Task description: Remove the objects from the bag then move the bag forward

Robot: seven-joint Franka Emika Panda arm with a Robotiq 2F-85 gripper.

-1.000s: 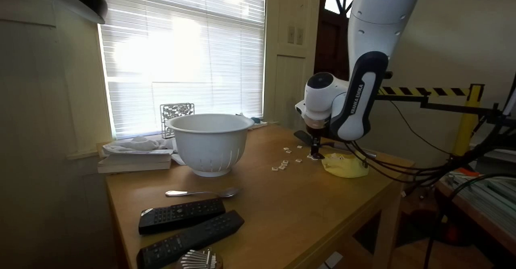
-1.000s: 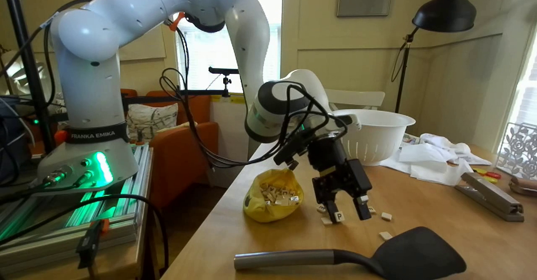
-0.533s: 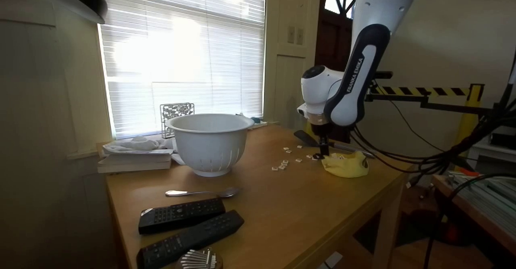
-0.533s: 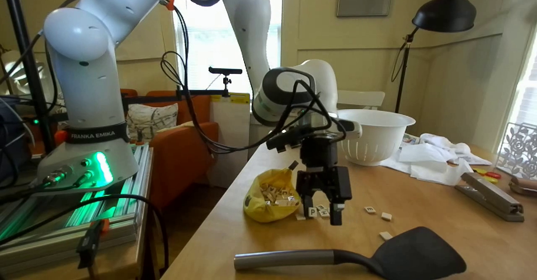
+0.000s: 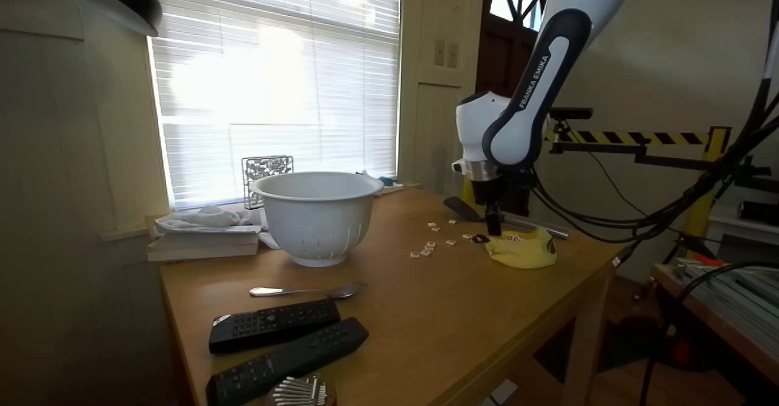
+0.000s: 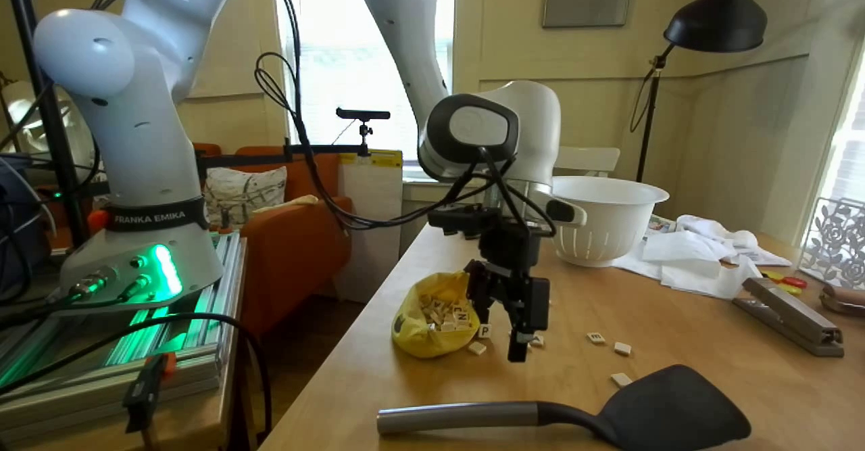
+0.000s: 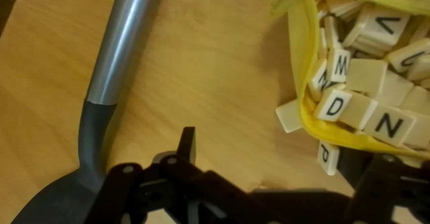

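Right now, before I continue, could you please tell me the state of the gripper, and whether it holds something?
Gripper: open, jaws spread wide apart, holding nothing.

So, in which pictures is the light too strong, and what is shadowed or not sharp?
In an exterior view, the window is washed out in patches; in the wrist view, the spatula handle has a bright streak, a soft shadow lies beside the yellow bag, and the gripper looks dark and slightly blurred.

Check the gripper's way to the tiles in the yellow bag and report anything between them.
The rim of the yellow bag stands between the gripper and the tiles inside; a loose P tile sits just outside that rim.
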